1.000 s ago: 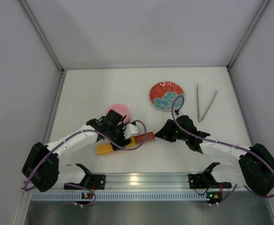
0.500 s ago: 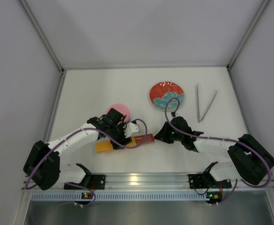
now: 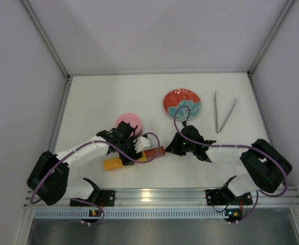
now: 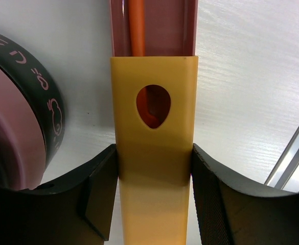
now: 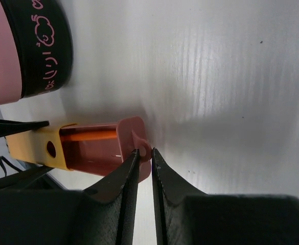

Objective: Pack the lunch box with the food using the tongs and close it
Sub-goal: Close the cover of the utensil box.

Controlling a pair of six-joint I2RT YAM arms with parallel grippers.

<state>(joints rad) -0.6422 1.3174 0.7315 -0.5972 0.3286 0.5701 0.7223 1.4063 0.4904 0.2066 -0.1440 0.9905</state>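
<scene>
The lunch box [image 3: 129, 123] shows a pink lid and a black printed band, left of centre; it also shows in the left wrist view [image 4: 11, 132] and the right wrist view [image 5: 16, 46]. The silver tongs [image 3: 223, 115] lie untouched at the far right. No food shows. My left gripper [image 3: 134, 153] [image 4: 154, 150] is shut on a flat yellow-orange sleeve [image 4: 154, 122]. A dark-red tray [image 3: 157, 151] [image 5: 95, 150] sticks out of it, with an orange fork [image 5: 88, 135] inside. My right gripper [image 5: 145, 151] [image 3: 170, 149] pinches the small tab on the tray's end.
A red-and-blue patterned plate [image 3: 181, 103] sits behind the right gripper, left of the tongs. The lunch box stands close against the left gripper's far side. White walls enclose the table on three sides, and a metal rail [image 3: 154, 196] runs along the near edge.
My right gripper has moved left to the tray's end and narrowed onto its tab. The left gripper keeps its hold on the sleeve and has barely shifted.
</scene>
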